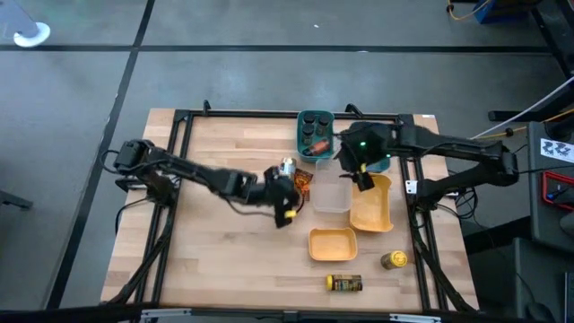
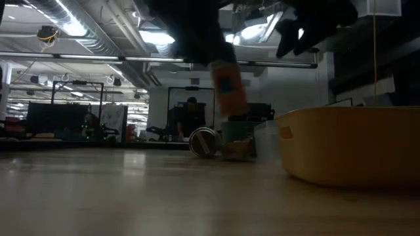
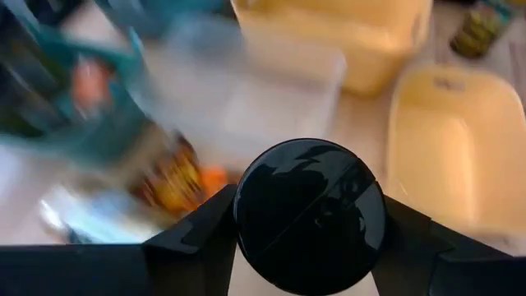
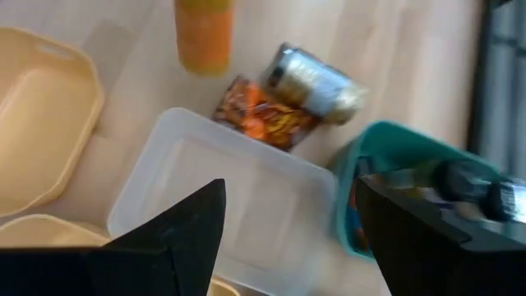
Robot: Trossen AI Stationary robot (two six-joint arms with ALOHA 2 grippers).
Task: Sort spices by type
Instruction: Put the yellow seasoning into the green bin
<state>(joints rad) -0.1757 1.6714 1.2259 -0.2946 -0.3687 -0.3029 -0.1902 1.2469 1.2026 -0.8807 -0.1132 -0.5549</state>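
Note:
My left gripper [image 1: 285, 208] is at the table's middle, shut on an orange-labelled spice jar [image 2: 226, 88] with a black lid [image 3: 310, 215]. Beside it, a silver-lidded jar [image 1: 287, 168] lies on its side next to an orange-brown packet [image 1: 305, 179]. The same jar [image 4: 316, 78] and packet [image 4: 263, 115] show in the right wrist view. My right gripper [image 4: 288, 247] is open and hovers above the clear bin [image 1: 332, 196], touching nothing. More spices sit in the teal bin [image 1: 316, 133]. Near the front edge, one jar lies flat [image 1: 344, 283] and another stands [image 1: 394, 260]. My left gripper pinches the orange jar between its two fingers [image 3: 205, 238], one on either side of the body just below the black lid. The fingers come from above, pointing down. The jar hangs below them, lifted clear of the table and slightly tilted [image 2: 230, 98].
Two yellow bins sit right of centre, one [image 1: 372, 205] beside the clear bin and one [image 1: 333, 243] nearer the front edge. The teal bin stands at the far edge. Bare wood lies to the table's left and near left [image 1: 215, 251]. A black frame rims the table.

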